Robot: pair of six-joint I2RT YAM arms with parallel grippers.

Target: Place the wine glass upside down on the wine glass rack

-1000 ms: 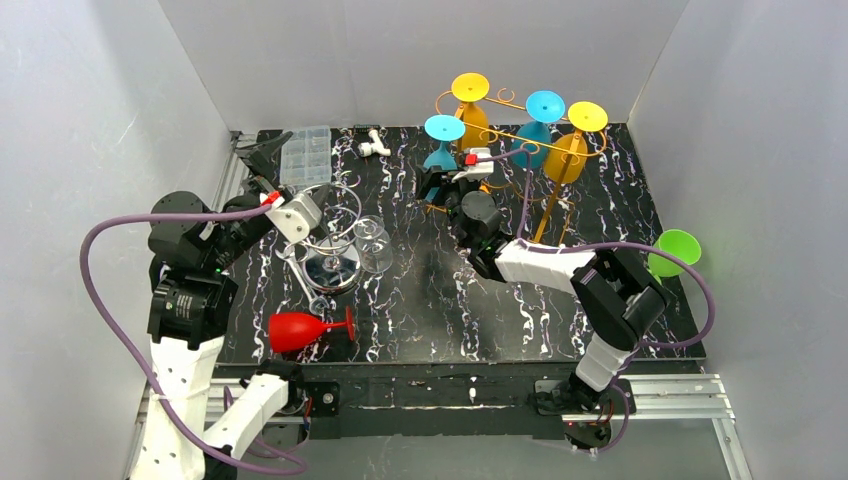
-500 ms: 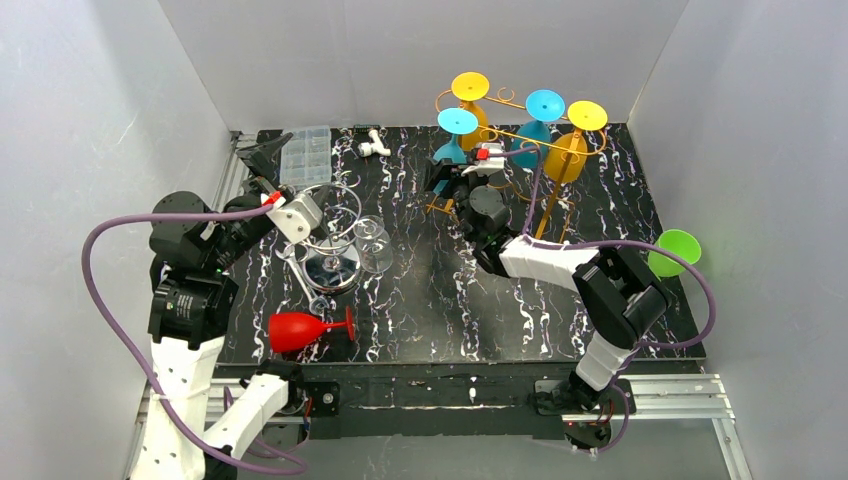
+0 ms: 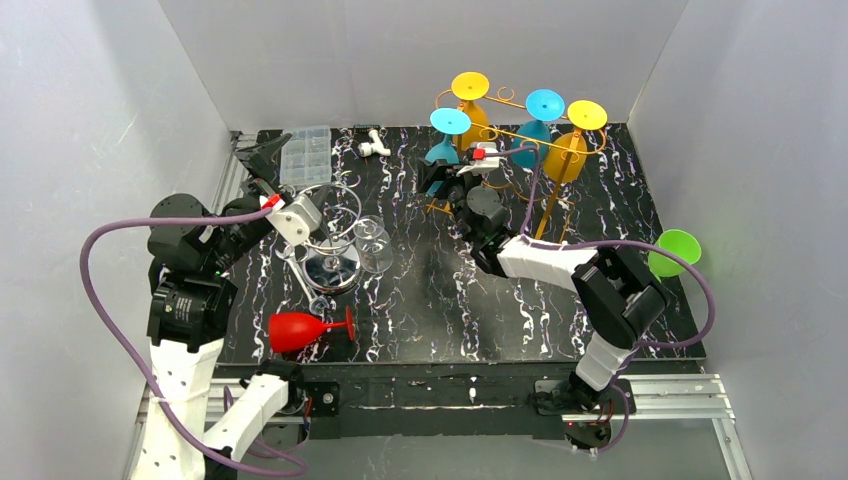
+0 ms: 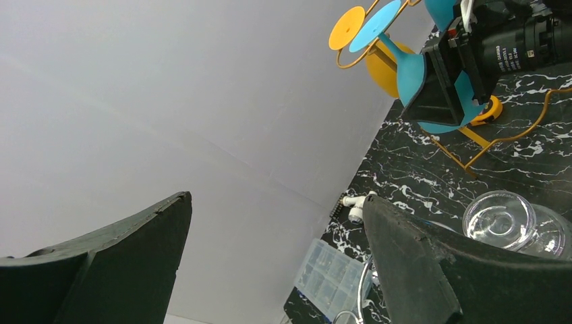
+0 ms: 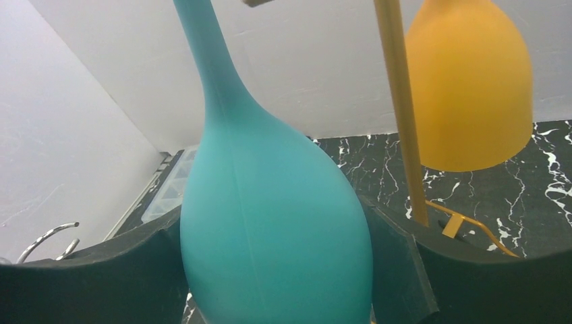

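A teal wine glass [image 3: 441, 157] hangs upside down, foot uppermost, with my right gripper [image 3: 446, 181] shut on its bowl [image 5: 276, 216]. It is at the left end of the gold wine glass rack [image 3: 548, 214], whose post [image 5: 398, 101] stands just right of it. A gold arm tip lies beside the stem; I cannot tell whether the stem sits in it. Two yellow glasses [image 3: 470, 87] and a blue one [image 3: 545, 105] hang upside down on the rack. My left gripper [image 3: 265, 168] is open at the back left, nothing between its fingers [image 4: 405, 256].
A red wine glass [image 3: 300, 330] lies on its side near the front left. Clear glasses [image 3: 372, 240] and a chrome stand [image 3: 335, 268] sit left of centre. At the back lie a clear plastic box [image 3: 305, 155] and a white fitting [image 3: 375, 146]. A green glass [image 3: 675, 252] sits at the right edge.
My right gripper has carried the teal glass a little up and right, toward the rack's left arm. The left arm has not moved.
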